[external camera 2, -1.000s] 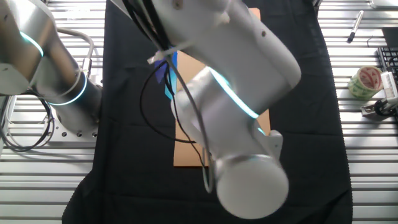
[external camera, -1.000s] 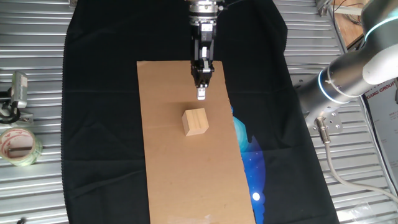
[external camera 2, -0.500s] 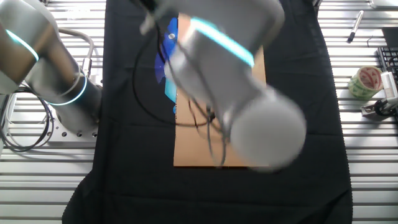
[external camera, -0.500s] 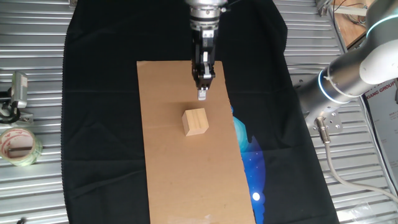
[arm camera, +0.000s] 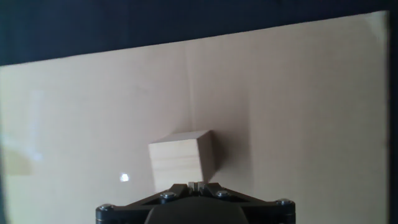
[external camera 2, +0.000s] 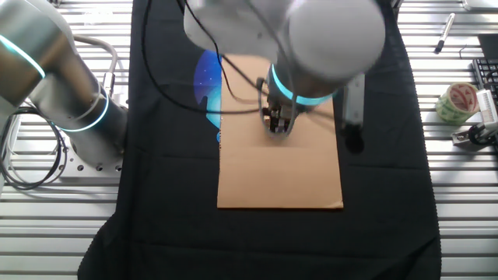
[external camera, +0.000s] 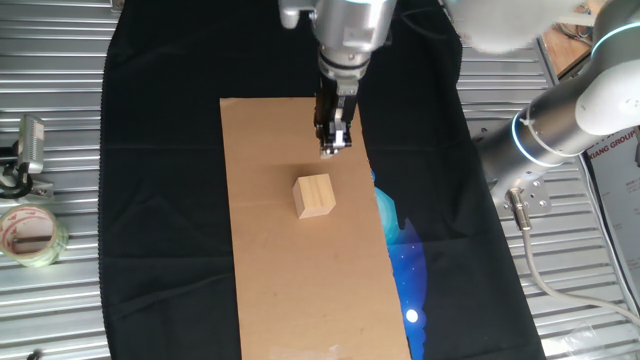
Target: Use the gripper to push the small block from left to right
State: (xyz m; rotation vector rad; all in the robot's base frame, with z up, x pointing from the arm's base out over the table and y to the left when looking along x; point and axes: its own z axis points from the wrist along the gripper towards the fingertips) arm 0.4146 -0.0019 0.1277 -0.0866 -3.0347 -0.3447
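The small pale wooden block sits on the long brown cardboard sheet, near its middle. My gripper hangs from the silver arm just behind the block, its pale tip close above the cardboard and a short gap from the block. In the hand view the block lies right ahead of my gripper, whose two fingers are pressed together with nothing between them. In the other fixed view the arm hides the block; the gripper shows low over the cardboard.
A black cloth covers the table under the cardboard, with a blue patch at the cardboard's right edge. A second silver arm with a cyan ring stands at the right. A tape roll lies at the far left.
The arm's wrist has swung round above the cardboard; the gripper tip has stayed almost in place behind the block. The block has not moved.
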